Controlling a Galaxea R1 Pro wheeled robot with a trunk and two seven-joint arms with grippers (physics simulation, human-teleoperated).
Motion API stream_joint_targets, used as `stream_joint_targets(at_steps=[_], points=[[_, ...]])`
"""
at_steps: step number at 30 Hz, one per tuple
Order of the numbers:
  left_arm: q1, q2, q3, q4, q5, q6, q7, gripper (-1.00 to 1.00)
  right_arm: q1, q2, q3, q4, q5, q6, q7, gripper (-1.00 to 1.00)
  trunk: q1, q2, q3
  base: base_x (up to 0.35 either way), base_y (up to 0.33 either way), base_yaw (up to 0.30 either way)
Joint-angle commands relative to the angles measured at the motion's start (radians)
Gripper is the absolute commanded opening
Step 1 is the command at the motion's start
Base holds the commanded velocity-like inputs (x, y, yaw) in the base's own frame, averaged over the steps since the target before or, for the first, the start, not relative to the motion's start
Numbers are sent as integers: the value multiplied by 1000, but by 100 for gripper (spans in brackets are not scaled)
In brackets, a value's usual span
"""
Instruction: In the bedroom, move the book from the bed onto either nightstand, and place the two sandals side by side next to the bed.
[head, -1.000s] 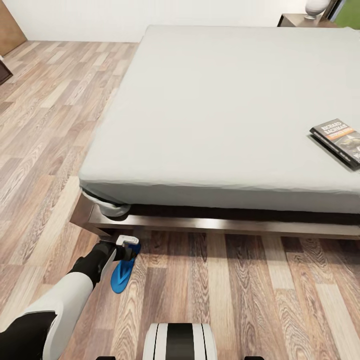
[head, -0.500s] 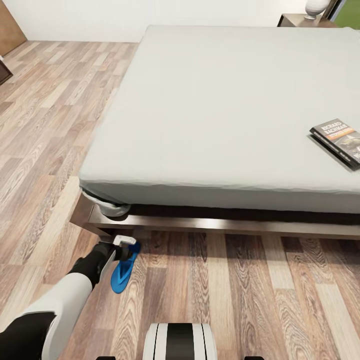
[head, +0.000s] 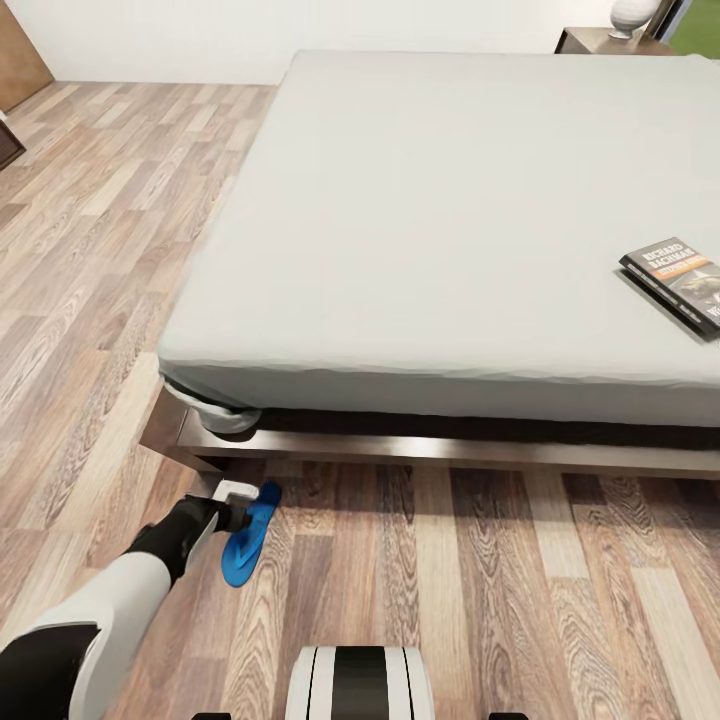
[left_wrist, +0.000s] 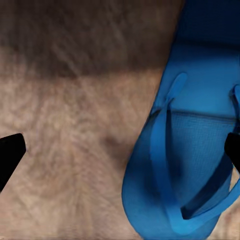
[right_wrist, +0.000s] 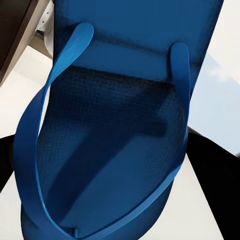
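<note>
A white rounded object (head: 633, 14) is seen at the far right, a green patch (head: 700, 25) beside it, and a brown panel (head: 20, 50) at the far left.

Book (head: 678, 283) cover: white author line, roughly "RICHARD BACHMAN"; title on orange band unreadable.

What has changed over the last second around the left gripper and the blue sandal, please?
The left gripper has slid off the sandal toward the robot's left and now stands open beside it, so the sandal has been let go. That sandal lies flat on the floor where it was, by the bed corner. The book on the mattress has not moved.
</note>
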Motion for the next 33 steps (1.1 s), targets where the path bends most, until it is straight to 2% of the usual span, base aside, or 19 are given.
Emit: stream_joint_targets(at_steps=[1,5,6,9,10,14,19,20,25,29,30,33], points=[[0,4,5,5,-10,-3,-8,100,0,0,-3,-2,1,11,-3,-100,0,0,-1,0,0,0],[2,32,5,22,-11,-30,-2,100,0,3,-2,-2,1,13,-2,-100,0,0,-1,0,0,0],[3,49,4,25,-10,-37,3,100,0,4,-2,-2,1,14,-1,-100,0,0,-1,0,0,0],[4,72,4,31,-11,-55,9,100,0,4,-1,-2,1,15,-1,-100,0,0,-1,0,0,0],[8,89,4,38,-11,-70,11,100,0,5,-1,-3,2,16,-1,-100,0,0,-1,0,0,0],[18,134,4,59,-11,-103,14,100,0,7,0,-3,2,16,-1,-100,0,0,-1,0,0,0],[24,202,5,89,-11,-145,16,100,0,8,1,-3,3,17,-1,-100,0,0,-1,0,0,0],[27,234,5,101,-10,-165,17,100,0,8,1,-3,4,17,-1,-100,0,0,-1,0,0,0],[56,311,5,116,-10,-212,34,100,0,9,2,-4,4,16,-1,-100,0,0,-1,0,0,0],[96,361,6,120,-10,-246,78,100,0,9,2,-4,4,17,-1,-100,0,0,-1,0,0,0],[121,384,6,121,-11,-265,116,100,0,9,2,-4,4,17,-1,-100,0,0,-1,0,0,0],[161,414,7,122,-11,-285,189,100,0,9,2,-4,3,17,0,-100,0,0,-1,0,0,0]])
